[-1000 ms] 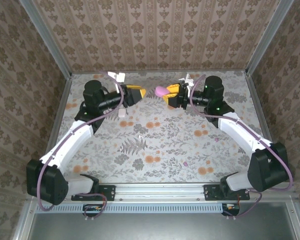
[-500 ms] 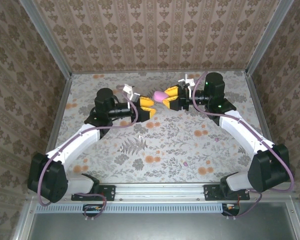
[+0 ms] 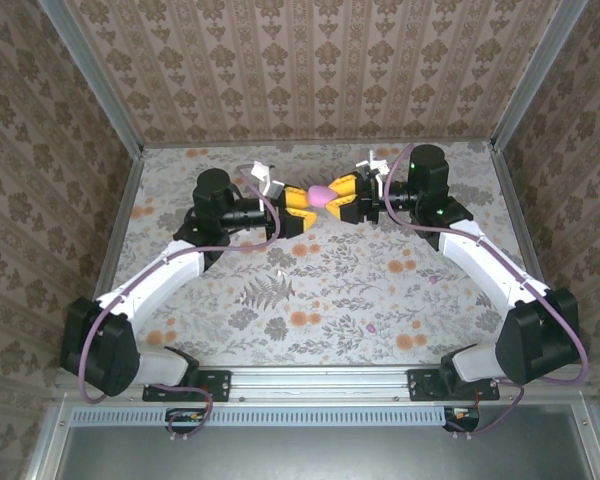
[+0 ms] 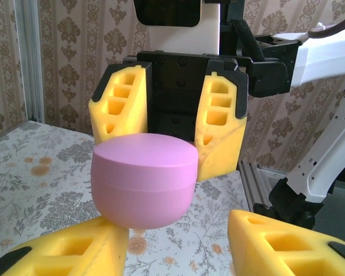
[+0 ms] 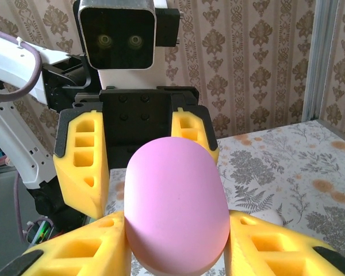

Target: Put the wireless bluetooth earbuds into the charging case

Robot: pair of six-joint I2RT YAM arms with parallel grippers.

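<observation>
While the right end effector [image 5: 175, 241] pinched the pink charging case [image 4: 144, 178] between its yellow foam fingers [image 4: 221, 126], the left end effector [image 4: 172, 230] was spread wide just in front of it, one fingertip close to the case from the opposite direction and the other clear of it. One left finger seemed to touch the case's underside in the left wrist view, though the angle left that unsure. Held in the air above the far middle of the floral tabletop [image 3: 330, 290], the case was a smooth, rounded pink shell with a faint seam round its body and its lid shut. A small white object [image 5: 270, 217] lay on the tabletop, partly hidden behind a finger of the right end effector.
</observation>
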